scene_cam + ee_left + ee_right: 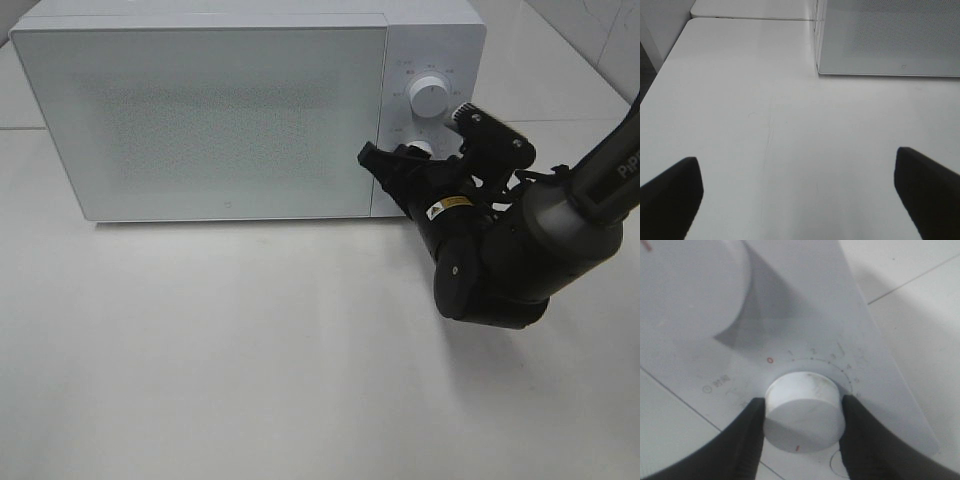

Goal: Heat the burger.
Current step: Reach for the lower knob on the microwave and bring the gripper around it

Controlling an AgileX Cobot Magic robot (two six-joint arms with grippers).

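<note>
Right gripper (801,425) clamped on microwave (210,120) lower timer dial (802,405); numbers legible in wrist view only. Left gripper (799,192), unseen from above, jaws wide apart over table (765,125) near microwave left corner.

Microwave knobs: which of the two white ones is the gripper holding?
The lower knob, ringed by numbers: the right gripper clamps both its sides. The upper knob stands free.

The microwave (230,110) stands at the far edge of the surface (250,350). On its right end the upper knob (430,95) sits above the lower knob (804,410), which lies between the jaws of the right gripper (802,415).
</note>
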